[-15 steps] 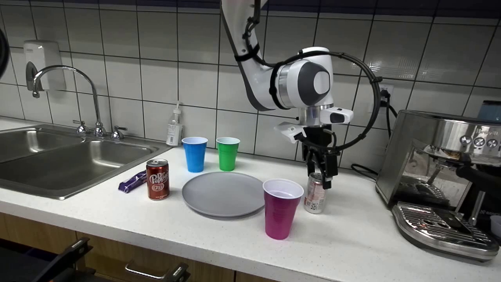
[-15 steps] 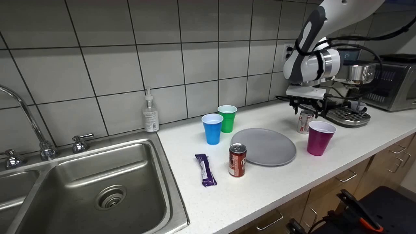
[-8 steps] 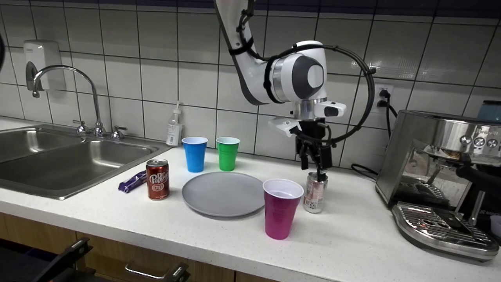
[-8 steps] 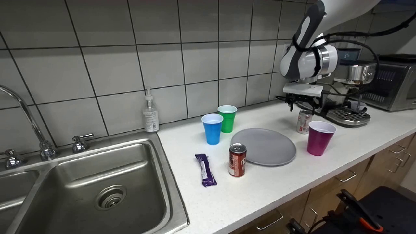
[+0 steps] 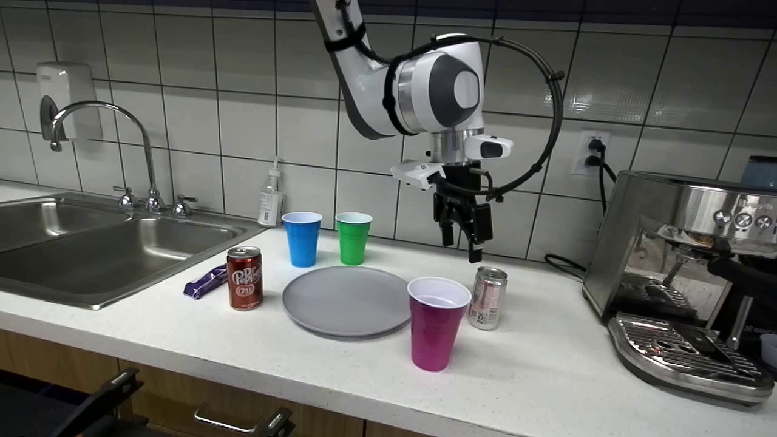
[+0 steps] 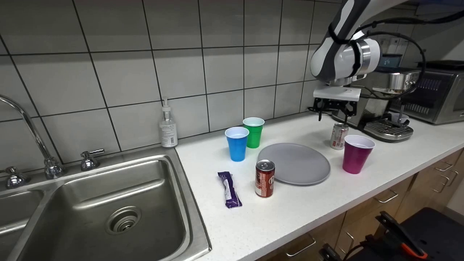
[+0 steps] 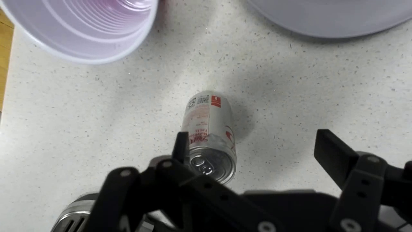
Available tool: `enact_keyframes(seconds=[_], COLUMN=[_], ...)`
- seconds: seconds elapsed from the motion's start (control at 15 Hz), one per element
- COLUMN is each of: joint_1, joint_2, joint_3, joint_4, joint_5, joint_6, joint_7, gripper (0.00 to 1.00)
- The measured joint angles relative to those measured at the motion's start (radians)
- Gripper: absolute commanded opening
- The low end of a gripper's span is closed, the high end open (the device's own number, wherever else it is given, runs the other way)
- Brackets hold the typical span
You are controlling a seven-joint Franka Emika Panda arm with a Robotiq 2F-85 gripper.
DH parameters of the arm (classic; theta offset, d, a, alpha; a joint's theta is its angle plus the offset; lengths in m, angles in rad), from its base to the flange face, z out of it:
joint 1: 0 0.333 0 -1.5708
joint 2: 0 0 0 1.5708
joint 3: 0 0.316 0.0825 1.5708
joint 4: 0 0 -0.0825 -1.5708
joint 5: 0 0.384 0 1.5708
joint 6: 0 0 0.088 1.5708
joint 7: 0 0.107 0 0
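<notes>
The gripper (image 5: 462, 246) hangs spread wide, just higher than the silver can (image 5: 487, 300). Nearer me stands a pink cup (image 5: 435, 331); a plate (image 5: 346, 301) lies to the left.

obstacle: magenta cup (image 5: 434, 334) near silver can (image 5: 488, 300) | passable: between can and espresso machine (image 5: 668, 273)

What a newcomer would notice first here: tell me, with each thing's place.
Probably the white arm first, its open claw hanging empty above the counter near the silver can. Next, the magenta cup stands out, upright and nearer the counter's front edge than that can. The red Dr Pepper can draws the eye too, upright on the side of the gray plate toward the sink.
</notes>
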Motion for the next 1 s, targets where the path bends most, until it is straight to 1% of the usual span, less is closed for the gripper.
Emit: enact_keyframes(seconds=[0.47,0.8,1.0], joint_1=[0.005,0.0,-0.01], joint_2=[-0.148,-0.257,-0.298], joint_3=[0.006,0.036,0.059], joint_4=[-0.14,-0.236,-0.275], joint_5=[-0.063,-0.079,-0.08], joint_6=[-0.02,-0.067,-0.104], joint_7=[-0.04,-0.132,-0.212], gripper=[1.0,1.0,1.0])
